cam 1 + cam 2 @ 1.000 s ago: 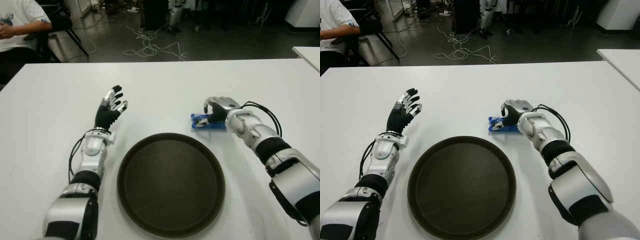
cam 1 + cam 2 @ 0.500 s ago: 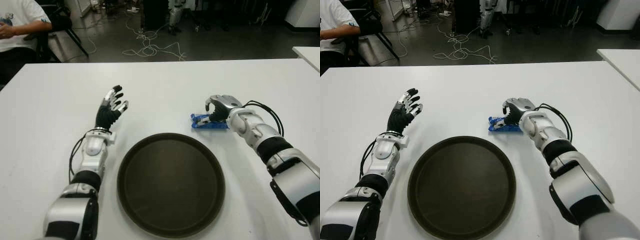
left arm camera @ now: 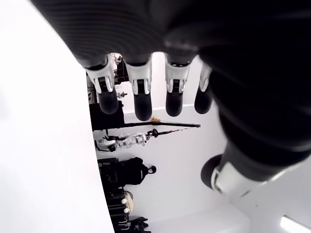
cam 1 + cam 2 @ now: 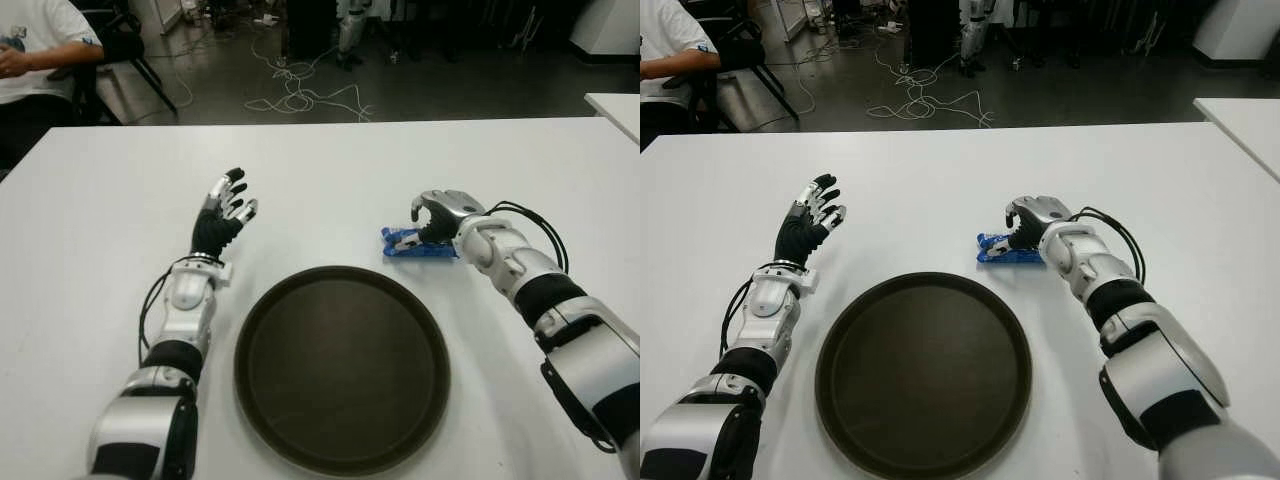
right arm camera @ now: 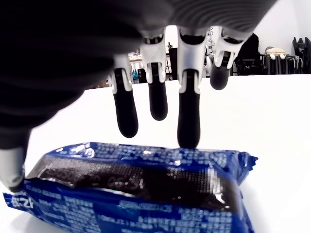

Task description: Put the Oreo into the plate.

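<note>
The Oreo pack, a blue wrapper, lies flat on the white table just beyond the right rim of the round dark plate. My right hand arches over the pack's right end. In the right wrist view its fingers hang down behind the Oreo pack, one fingertip touching its top; the thumb is at the near corner, and the pack is not clamped. My left hand is raised left of the plate, fingers spread and holding nothing.
A seated person is beyond the table's far left corner. Cables lie on the floor behind the table. A second white table's corner shows at the far right.
My right hand has shifted slightly to the right over the pack. The pack and the left hand are where they were.
</note>
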Tool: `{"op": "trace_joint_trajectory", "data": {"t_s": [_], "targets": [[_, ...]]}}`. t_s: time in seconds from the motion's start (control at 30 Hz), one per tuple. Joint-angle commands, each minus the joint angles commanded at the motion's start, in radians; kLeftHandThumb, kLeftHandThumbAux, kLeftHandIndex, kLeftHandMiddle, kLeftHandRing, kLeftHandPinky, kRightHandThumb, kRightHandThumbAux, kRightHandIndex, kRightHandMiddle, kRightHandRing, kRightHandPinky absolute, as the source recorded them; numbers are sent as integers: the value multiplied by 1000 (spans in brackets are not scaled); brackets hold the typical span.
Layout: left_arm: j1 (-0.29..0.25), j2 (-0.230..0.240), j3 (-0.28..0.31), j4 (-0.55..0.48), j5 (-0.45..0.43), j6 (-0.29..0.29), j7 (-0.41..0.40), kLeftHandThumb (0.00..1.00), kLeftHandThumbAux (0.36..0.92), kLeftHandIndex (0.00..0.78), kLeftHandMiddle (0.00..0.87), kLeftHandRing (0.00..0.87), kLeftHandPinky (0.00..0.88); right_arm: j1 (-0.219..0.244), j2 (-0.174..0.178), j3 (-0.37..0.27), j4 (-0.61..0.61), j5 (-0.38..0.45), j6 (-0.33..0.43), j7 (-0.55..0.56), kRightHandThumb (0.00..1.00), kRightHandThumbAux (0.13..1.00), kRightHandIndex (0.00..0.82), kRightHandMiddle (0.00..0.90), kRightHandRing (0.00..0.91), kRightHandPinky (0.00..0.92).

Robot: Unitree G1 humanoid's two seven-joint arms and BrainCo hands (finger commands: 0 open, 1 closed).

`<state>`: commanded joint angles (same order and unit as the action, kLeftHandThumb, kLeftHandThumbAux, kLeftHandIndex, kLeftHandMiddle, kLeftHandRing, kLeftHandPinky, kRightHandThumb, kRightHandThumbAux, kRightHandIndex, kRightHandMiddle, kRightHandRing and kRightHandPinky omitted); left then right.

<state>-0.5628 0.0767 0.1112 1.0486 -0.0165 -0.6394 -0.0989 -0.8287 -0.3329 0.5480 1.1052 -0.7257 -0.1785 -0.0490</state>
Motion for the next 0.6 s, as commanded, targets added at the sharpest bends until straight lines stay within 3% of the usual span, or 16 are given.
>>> {"op": "trace_joint_trajectory", "data": {"t_s": [0.23, 0.37, 0.53, 0.6], "targets": [[4, 1, -1, -6, 1, 6, 1, 66, 705, 45, 107, 78, 58, -5, -1, 17, 15, -11, -4, 12, 0, 464, 386, 422, 415, 147], [5, 4, -5, -7, 9, 12, 7, 67, 721, 46, 107, 80, 64, -5, 1, 22, 24, -14, -4, 13, 0, 453, 312, 357, 331, 118], [5, 5, -8, -6, 12, 8, 15, 68, 726, 49, 109, 83, 71, -3, 6, 23, 40, -12, -5, -2, 0, 442, 182, 235, 222, 102], [6, 5, -9, -6, 11, 4, 17, 68, 723, 50, 111, 84, 72, 2, 3, 20, 38, -8, -12, -9, 0, 446, 85, 115, 103, 41]]}}
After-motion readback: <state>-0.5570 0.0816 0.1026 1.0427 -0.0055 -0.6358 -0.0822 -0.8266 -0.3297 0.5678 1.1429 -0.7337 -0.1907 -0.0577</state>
